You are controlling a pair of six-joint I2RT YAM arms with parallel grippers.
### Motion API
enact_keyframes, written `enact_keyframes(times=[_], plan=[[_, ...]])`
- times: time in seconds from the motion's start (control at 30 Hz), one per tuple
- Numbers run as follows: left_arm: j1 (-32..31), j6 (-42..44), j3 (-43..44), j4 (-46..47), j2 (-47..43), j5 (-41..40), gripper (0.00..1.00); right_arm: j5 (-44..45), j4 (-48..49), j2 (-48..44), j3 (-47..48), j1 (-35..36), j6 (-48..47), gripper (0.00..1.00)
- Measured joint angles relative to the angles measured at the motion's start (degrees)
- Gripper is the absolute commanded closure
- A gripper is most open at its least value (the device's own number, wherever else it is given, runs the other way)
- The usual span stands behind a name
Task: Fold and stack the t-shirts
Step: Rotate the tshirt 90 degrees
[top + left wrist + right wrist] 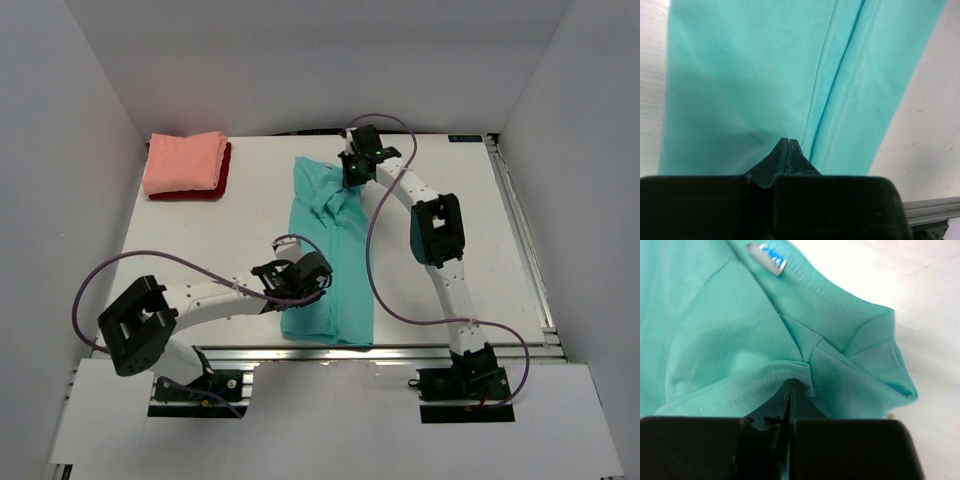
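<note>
The teal t-shirt lies folded into a long strip down the middle of the table. My right gripper is shut on the teal t-shirt's far end near the collar, where the cloth bunches at its tips; a label shows there. My left gripper is shut, its tips just above the cloth beside a lengthwise fold in the shirt's near half. The salmon-pink t-shirt lies folded on the folded dark red t-shirt at the far left.
White walls enclose the table on the left, back and right. An aluminium rail runs along the near edge and shows in the left wrist view. Purple cables loop off both arms.
</note>
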Motion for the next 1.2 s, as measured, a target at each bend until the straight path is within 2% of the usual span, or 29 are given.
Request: enact_keyframes(times=[0.03, 0.2, 0.23, 0.3, 0.33, 0.4, 0.43, 0.53, 0.67, 0.87, 1.0, 1.03, 1.17, 1.2], plan=[[0.02, 0.02, 0.15, -0.52, -0.90, -0.76, 1.00, 0.98, 0.92, -0.02, 0.00, -0.02, -0.42, 0.90], [-0.02, 1.81, 4.35, -4.39, -2.12, -4.39, 0.97, 7.37, 5.49, -1.77, -0.17, -0.04, -2.93, 0.70], [-0.02, 2.29, 5.79, -5.31, -2.19, -5.31, 0.95, 8.33, 6.05, -2.78, -0.17, -0.11, -3.58, 0.59], [-0.04, 3.30, 8.00, -6.27, -2.91, -6.95, 0.94, 9.94, 7.10, -5.70, -0.17, -0.17, -4.83, 0.47], [-0.04, 3.56, 8.81, -6.84, -3.58, -7.85, 0.92, 10.56, 7.74, -7.65, -0.46, -0.24, -5.22, 0.35], [-0.07, 4.44, 10.12, -8.09, -5.40, -9.66, 0.89, 11.65, 8.76, -12.92, -1.84, -0.28, -5.84, 0.30], [-0.04, 4.87, 10.78, -8.94, -6.43, -10.82, 0.82, 12.20, 9.57, -16.31, -3.17, -0.28, -6.14, 0.27], [0.59, 7.45, 13.35, -10.80, -8.33, -13.60, 0.80, 13.18, 10.91, -26.86, -7.37, -0.28, -6.01, 0.27], [4.55, 12.83, 19.17, -12.50, -6.82, -14.51, 0.80, 14.32, 10.86, -42.36, -18.34, -0.28, -3.91, 0.28], [12.90, 20.94, 20.92, -11.08, -4.42, -12.55, 0.77, 14.23, 7.76, -58.47, -43.01, -0.28, 0.61, 0.32], [19.15, 27.12, 21.33, -7.85, -0.09, -7.67, 0.78, 11.65, 5.44, -64.85, -60.54, -0.28, 4.31, 0.50], [20.65, 28.74, 22.14, -6.86, 1.90, -6.03, 0.79, 10.32, 5.18, -66.69, -64.76, -0.24, 5.44, 0.52], [24.96, 34.62, 30.84, -4.37, 13.97, 0.57, 0.86, 5.31, 5.11, -73.85, -76.11, 0.90, 9.46, 0.60], [25.53, 35.91, 34.34, -4.24, 17.64, 2.14, 0.87, 4.52, 5.25, -75.01, -77.66, 1.66, 10.19, 0.65]])
